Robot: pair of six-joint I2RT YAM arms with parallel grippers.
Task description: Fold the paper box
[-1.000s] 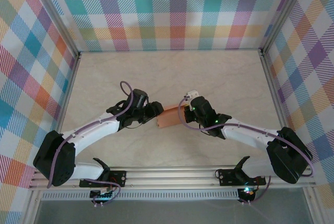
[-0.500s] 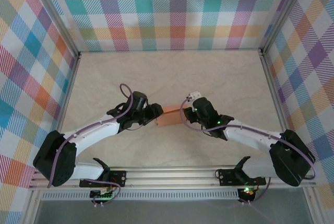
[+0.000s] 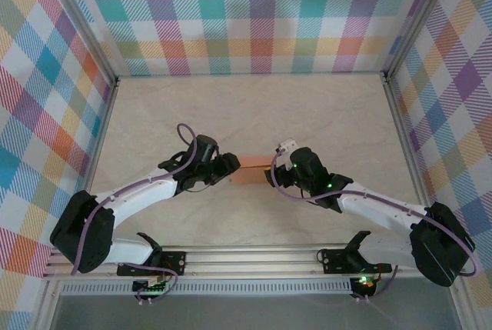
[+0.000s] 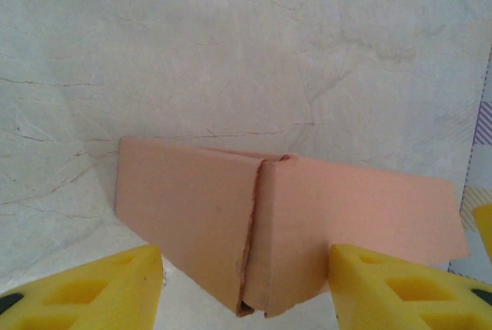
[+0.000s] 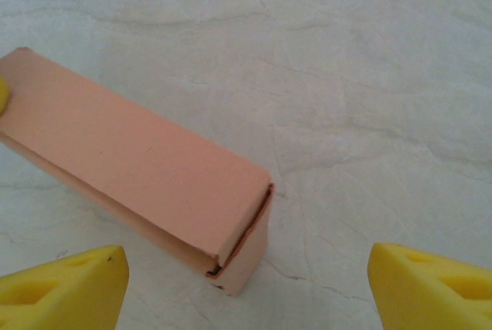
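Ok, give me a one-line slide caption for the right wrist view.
Right gripper open above the marble-look table, its yellow fingers clear of the folded salmon paper box.
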